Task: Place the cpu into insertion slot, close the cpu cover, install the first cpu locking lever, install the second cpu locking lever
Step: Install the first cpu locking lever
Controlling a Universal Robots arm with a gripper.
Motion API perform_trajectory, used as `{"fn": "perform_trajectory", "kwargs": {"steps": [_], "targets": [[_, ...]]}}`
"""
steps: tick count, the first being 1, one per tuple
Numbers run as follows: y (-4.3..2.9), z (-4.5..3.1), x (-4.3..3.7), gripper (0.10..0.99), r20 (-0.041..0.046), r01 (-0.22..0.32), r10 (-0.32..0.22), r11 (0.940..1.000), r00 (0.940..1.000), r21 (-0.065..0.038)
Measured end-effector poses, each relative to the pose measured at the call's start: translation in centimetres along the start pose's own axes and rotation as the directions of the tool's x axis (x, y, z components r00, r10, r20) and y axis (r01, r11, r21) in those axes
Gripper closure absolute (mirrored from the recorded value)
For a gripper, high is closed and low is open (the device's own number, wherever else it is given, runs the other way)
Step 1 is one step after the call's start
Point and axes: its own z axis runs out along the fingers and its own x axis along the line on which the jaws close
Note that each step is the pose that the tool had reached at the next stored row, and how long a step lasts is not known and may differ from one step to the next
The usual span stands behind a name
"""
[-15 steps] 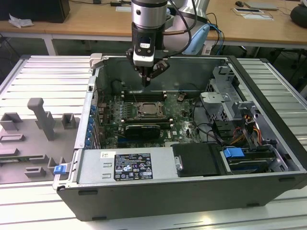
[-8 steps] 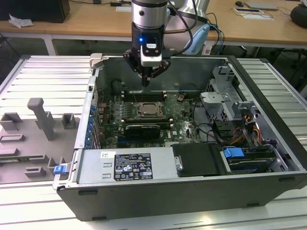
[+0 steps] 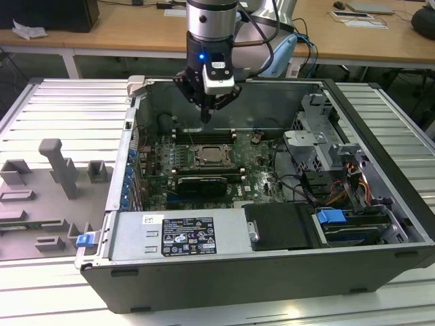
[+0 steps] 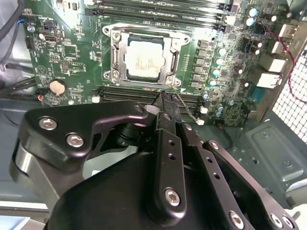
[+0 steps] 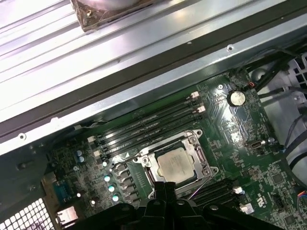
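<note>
While the two black fingers (image 4: 169, 143) meet at their tips with nothing between them, we see the gripper (image 3: 206, 115) hang point-down above the open computer case (image 3: 380, 146), clear of the board. Just past its tips in both wrist views lies the socket. There the cpu (image 4: 144, 60) sits flat in its slot, pale metal top up, and the cpu cover (image 4: 116, 50) lies down around it as a silvery frame. We cannot tell how the locking levers stand. Around the socket spreads the green motherboard (image 4: 67, 57), with long black memory slots (image 5: 148, 124) on either side and a round coin battery (image 5: 236, 98) well apart. In the exterior view a wide black card (image 3: 202, 183) lies just beside the socket, and grey fixtures (image 3: 58, 170) stand on the ribbed table (image 3: 68, 109) at the exterior view's left.
</note>
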Motion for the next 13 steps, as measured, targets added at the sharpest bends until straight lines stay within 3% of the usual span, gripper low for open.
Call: {"fn": "perform_trajectory", "kwargs": {"steps": [9,13], "targets": [[0.0,0.0,0.0,0.98,-0.0028,0.073,-0.073,0.9974,0.9974,0.001],[0.0,0.0,0.0,0.98,-0.0056,0.142,-0.142,0.9899,0.9899,0.002]]}}
